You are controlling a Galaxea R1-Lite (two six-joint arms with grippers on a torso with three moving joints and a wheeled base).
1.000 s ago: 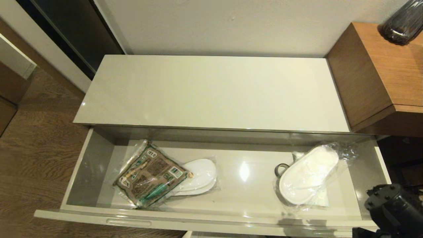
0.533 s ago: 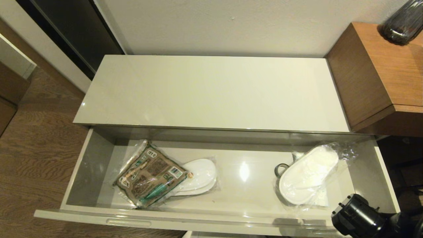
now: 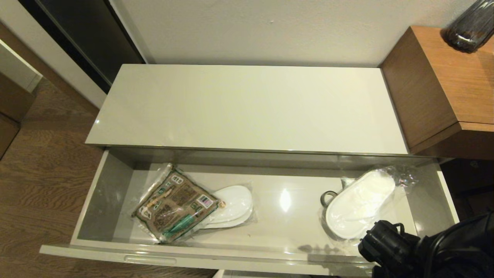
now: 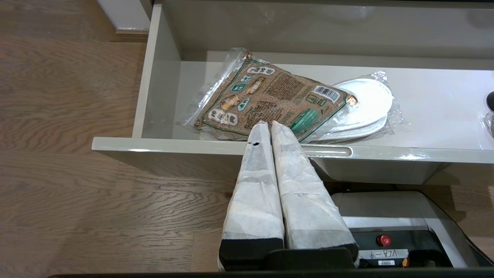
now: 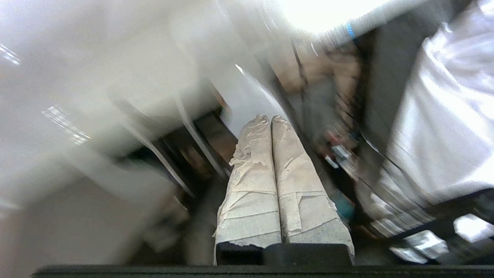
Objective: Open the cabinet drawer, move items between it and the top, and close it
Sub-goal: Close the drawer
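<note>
drawer (image 3: 115,200) open, R arm (image 3: 432,251) maybe over front-right

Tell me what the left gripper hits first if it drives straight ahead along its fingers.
The left gripper, shut, points over the cabinet drawer's front edge toward the brown-and-green packet. It would probably meet the packet's near edge first, if it clears the front edge; depth is unclear.

The top (image 3: 247,108) is lying bare from end to end, bounded only by the wooden side unit (image 3: 436,88) rising at its right. Inside the cabinet drawer (image 3: 285,224), the middle floor is standing open between the packet (image 3: 175,204) overlapping one slipper pair (image 3: 233,206) at left and another wrapped slipper pair (image 3: 359,208) at right, where the right arm (image 3: 424,251) is crowding the front corner.
</note>
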